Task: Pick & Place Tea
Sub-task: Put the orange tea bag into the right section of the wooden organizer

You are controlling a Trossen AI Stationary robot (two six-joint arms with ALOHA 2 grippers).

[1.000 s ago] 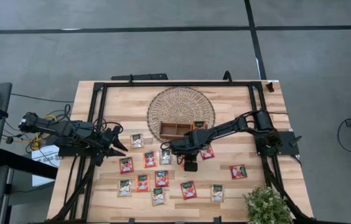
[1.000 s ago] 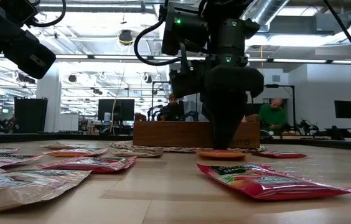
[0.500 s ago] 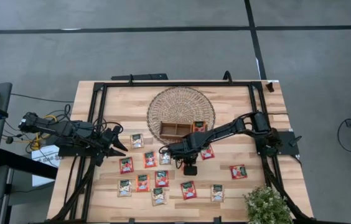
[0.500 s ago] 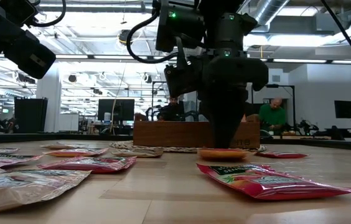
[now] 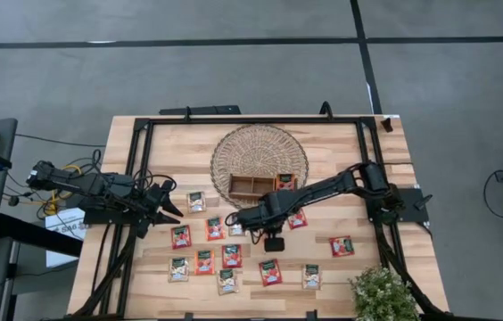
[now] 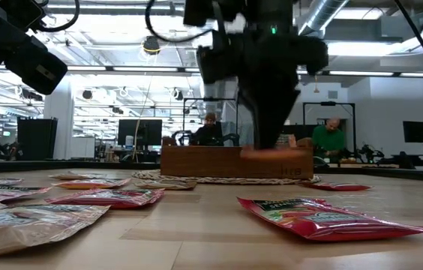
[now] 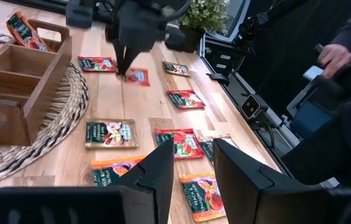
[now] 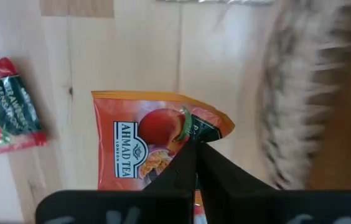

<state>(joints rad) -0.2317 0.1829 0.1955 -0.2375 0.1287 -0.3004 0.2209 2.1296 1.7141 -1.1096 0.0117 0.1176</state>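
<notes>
Lifted since a moment ago, the orange sachet [image 8: 157,140] hangs off the worktop [image 5: 341,160] clamped by one corner in my right pincer [image 8: 195,144] — the wooden tray [image 5: 253,185] lies just beyond, slightly to the left — while my left pincer [image 5: 173,207], fingers apart, waits at the left.

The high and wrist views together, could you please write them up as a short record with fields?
right tool: shut on an orange tea sachet, lifted off the table near the wooden tray
left tool: open, waiting at the table's left side
tray contents: one sachet in the right compartment
tray support: round woven mat
loose sachets: many flat on the table
extra: potted plant at a corner
</notes>
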